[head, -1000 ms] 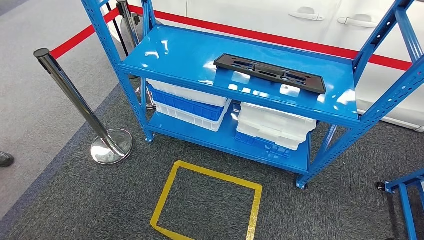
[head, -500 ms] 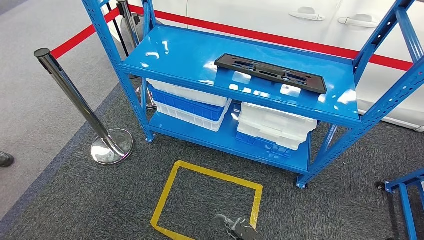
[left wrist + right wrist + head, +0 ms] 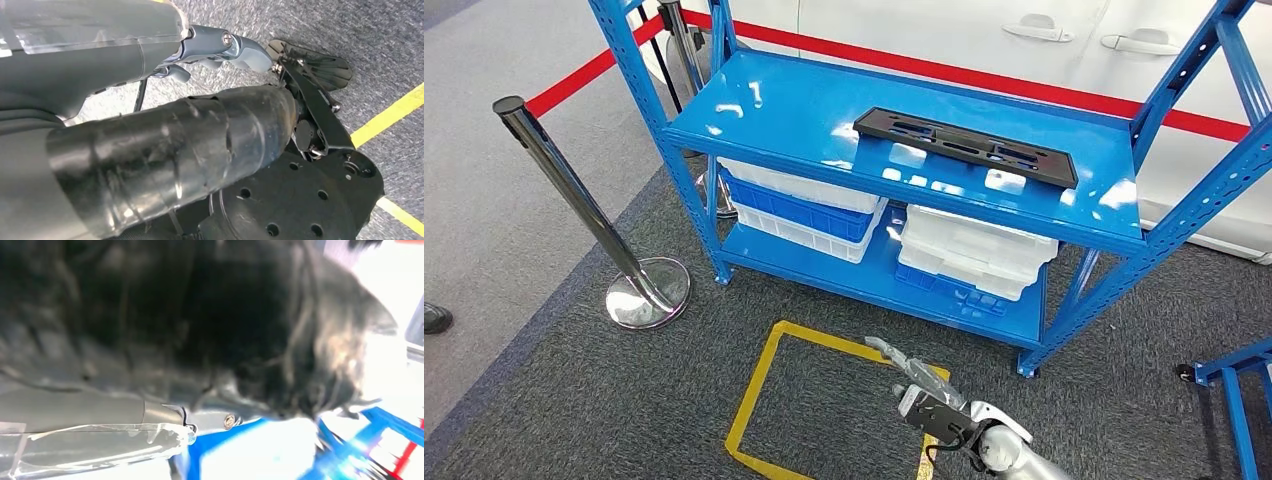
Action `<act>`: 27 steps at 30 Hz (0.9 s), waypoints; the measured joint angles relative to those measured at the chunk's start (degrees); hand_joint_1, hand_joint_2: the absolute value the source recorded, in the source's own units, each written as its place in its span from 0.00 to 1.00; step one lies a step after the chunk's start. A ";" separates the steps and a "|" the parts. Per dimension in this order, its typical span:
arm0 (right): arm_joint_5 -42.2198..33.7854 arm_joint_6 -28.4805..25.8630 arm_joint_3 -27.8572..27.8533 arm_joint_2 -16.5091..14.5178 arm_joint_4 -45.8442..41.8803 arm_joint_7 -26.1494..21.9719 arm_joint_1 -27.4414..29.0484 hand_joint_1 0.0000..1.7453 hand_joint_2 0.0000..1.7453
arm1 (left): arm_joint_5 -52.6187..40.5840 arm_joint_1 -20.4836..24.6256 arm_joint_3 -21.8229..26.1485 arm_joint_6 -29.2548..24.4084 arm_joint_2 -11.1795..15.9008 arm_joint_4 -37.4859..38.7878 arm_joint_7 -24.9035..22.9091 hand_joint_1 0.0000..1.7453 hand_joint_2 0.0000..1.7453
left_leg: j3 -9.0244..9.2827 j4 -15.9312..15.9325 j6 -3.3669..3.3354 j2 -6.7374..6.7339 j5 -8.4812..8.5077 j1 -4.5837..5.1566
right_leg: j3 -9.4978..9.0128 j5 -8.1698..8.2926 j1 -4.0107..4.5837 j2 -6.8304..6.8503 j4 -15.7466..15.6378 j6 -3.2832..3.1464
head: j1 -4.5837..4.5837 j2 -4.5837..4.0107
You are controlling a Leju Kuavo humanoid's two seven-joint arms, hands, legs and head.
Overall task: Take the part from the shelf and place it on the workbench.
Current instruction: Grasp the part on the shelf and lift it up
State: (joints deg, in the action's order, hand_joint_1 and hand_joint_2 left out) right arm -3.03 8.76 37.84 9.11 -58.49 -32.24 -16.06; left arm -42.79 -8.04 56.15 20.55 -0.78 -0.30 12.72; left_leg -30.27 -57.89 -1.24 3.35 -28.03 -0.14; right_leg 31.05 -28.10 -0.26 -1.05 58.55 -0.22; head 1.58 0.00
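The part [image 3: 965, 146] is a long, flat black plate with slots. It lies on the top board of the blue shelf [image 3: 794, 100], right of the middle. My right hand [image 3: 919, 390] is low in the head view, over the carpet in front of the shelf and well below the part. Its fingers are stretched out toward the shelf and hold nothing. My left hand [image 3: 225, 47] appears in the left wrist view, hanging over grey carpet beside a yellow tape line [image 3: 390, 112], with nothing in it. The right wrist view is heavily blurred.
White and blue bins [image 3: 799, 208] and stacked white trays [image 3: 974, 250] sit on the lower board. A yellow tape square [image 3: 764, 385] marks the carpet in front. A chrome stanchion [image 3: 574, 200] stands left, and another blue frame [image 3: 1239, 400] right. Red belt [image 3: 984, 75] and a white car lie behind.
My right hand has come up into the head view from the bottom edge and risen toward the shelf. The part and shelf have not moved.
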 joint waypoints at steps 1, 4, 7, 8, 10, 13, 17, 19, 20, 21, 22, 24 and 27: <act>1.77 -0.73 -0.36 0.48 -0.92 0.08 -0.54 0.00 0.00 | 0.50 -0.02 -0.01 -0.26 -0.27 0.02 0.00 0.00 0.00 | 0.00 0.00 0.00 0.00 0.00 0.00 | 0.00 0.00 0.00 0.00 0.00 0.00 | 0.01 0.00; 6.91 -2.93 -1.22 1.88 -3.65 0.42 -2.19 0.00 0.00 | 1.92 -0.10 -0.04 -0.97 -1.08 0.08 0.00 0.00 0.00 | -0.01 -0.01 0.00 0.00 0.00 0.00 | 0.01 0.00 -0.02 0.00 0.00 0.00 | 0.01 0.00; 12.09 -5.20 -1.66 3.15 -6.07 1.15 -4.02 0.00 0.00 | 3.42 -0.19 -0.27 -1.67 -1.77 0.13 0.01 0.00 0.00 | -0.01 -0.02 0.00 0.00 0.00 0.00 | 0.01 0.00 -0.02 0.00 0.00 0.01 | 0.01 0.00; 13.83 -5.97 -1.71 3.53 -6.72 1.50 -4.64 0.00 0.00 | 3.90 -0.22 -0.43 -1.89 -1.96 0.13 0.01 0.00 0.00 | -0.01 -0.02 0.00 0.00 0.00 0.00 | 0.01 0.00 -0.02 0.00 0.00 0.01 | 0.01 0.00; 17.51 -7.62 -1.73 4.26 -7.91 2.33 -5.84 0.00 0.00 | 4.88 -0.28 -0.90 -2.25 -2.34 0.13 0.02 0.00 0.00 | -0.01 -0.02 0.00 0.00 0.00 0.00 | 0.01 0.01 -0.02 0.00 0.00 0.01 | 0.01 0.00; 22.82 -10.09 -1.73 5.22 -9.16 3.86 -7.48 0.00 0.50 | 6.23 -0.35 -1.59 -2.80 -2.85 0.13 0.02 0.00 0.00 | 0.00 -0.03 0.00 0.01 0.00 0.00 | 0.02 0.01 -0.02 0.01 0.00 0.02 | 0.01 0.00; 29.98 -13.73 -1.73 6.50 -10.10 6.23 -9.80 0.00 1.00 | 8.18 -0.49 -2.75 -3.35 -3.45 0.13 0.02 0.00 0.00 | 0.12 -0.05 -0.01 0.01 0.01 0.00 | 0.05 0.03 -0.03 0.01 0.00 0.05 | 0.01 0.00; 33.47 -15.61 -1.73 7.13 -10.41 7.44 -10.90 0.00 1.00 | 9.20 -0.56 -3.35 -3.71 -3.78 0.13 0.02 0.00 0.00 | 0.14 -0.06 -0.01 0.01 0.02 0.00 | 0.05 0.04 -0.03 0.01 0.01 0.05 | 0.01 0.00; 35.27 -16.59 -1.73 7.46 -10.54 8.07 -11.50 0.00 1.00 | 9.75 -0.60 -3.70 -3.85 -3.95 0.13 0.02 0.00 0.00 | 0.14 -0.06 -0.02 0.01 0.02 0.00 | 0.05 0.04 -0.03 0.01 0.01 0.06 | 0.00 0.00; 36.98 -17.54 -1.73 7.78 -10.65 8.69 -12.11 0.00 1.00 | 10.28 -0.63 -4.06 -3.95 -4.11 0.13 0.02 0.00 0.00 | 0.13 -0.07 -0.02 0.01 0.02 0.00 | 0.05 0.04 -0.03 0.01 0.01 0.06 | 0.01 0.00; 38.64 -18.47 -1.73 8.12 -10.75 9.28 -12.72 0.00 1.00 | 10.82 -0.65 -4.42 -4.07 -4.25 0.13 0.02 0.00 0.00 | 0.13 -0.07 -0.02 0.01 0.02 0.00 | 0.05 0.04 -0.03 0.01 0.01 0.06 | 0.00 0.00; 42.03 -20.43 -1.73 8.74 -10.90 10.52 -13.88 0.00 1.00 | 11.92 -0.68 -5.19 -4.44 -4.53 0.13 0.04 0.00 0.00 | 0.13 -0.08 -0.02 0.01 0.02 0.00 | 0.05 0.04 -0.03 0.01 0.01 0.06 | 0.01 0.00; 46.94 -23.53 -1.78 9.56 -10.98 12.43 -15.52 0.00 1.00 | 13.76 -0.74 -6.59 -4.99 -5.09 0.15 0.08 0.00 0.00 | 0.12 -0.09 -0.02 0.01 0.02 0.00 | 0.06 0.04 -0.03 0.01 0.01 0.06 | 0.01 0.00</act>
State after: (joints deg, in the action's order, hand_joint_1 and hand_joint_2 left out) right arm 43.91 -14.77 36.06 18.67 -69.47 -19.80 -31.57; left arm -29.03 -8.77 49.56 15.56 -5.87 -0.15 12.80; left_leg -30.15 -57.97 -1.26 3.36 -28.01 -0.13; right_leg 31.11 -28.06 -0.28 -1.04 58.55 -0.15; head 1.59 0.00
